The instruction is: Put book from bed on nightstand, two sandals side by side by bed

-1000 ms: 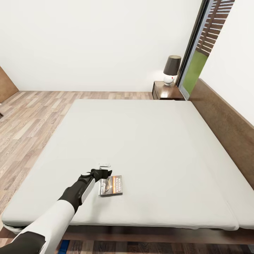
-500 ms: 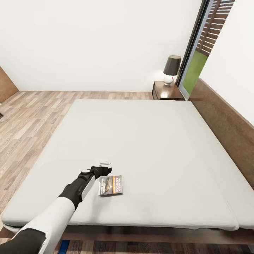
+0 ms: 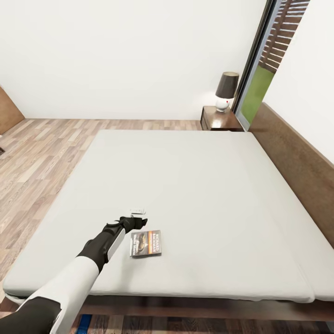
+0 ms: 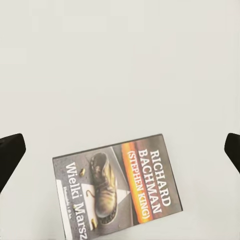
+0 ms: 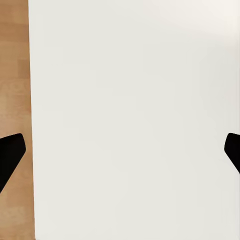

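Left gripper (image 3: 135, 221) hangs over the bed (image 3: 195, 185) with its jaws spread wide and nothing between them, just beside the book (image 3: 146, 243). That book (image 4: 117, 192) lies flat on the mattress near the bed's front edge, cover up. Right gripper (image 5: 120, 150) is likewise spread wide and empty. Beyond the bed's far corner stands the nightstand (image 3: 219, 119), carrying a lamp (image 3: 226, 90).

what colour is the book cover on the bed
Dark grey with an orange band and white lettering; the book shows best in the left wrist view.
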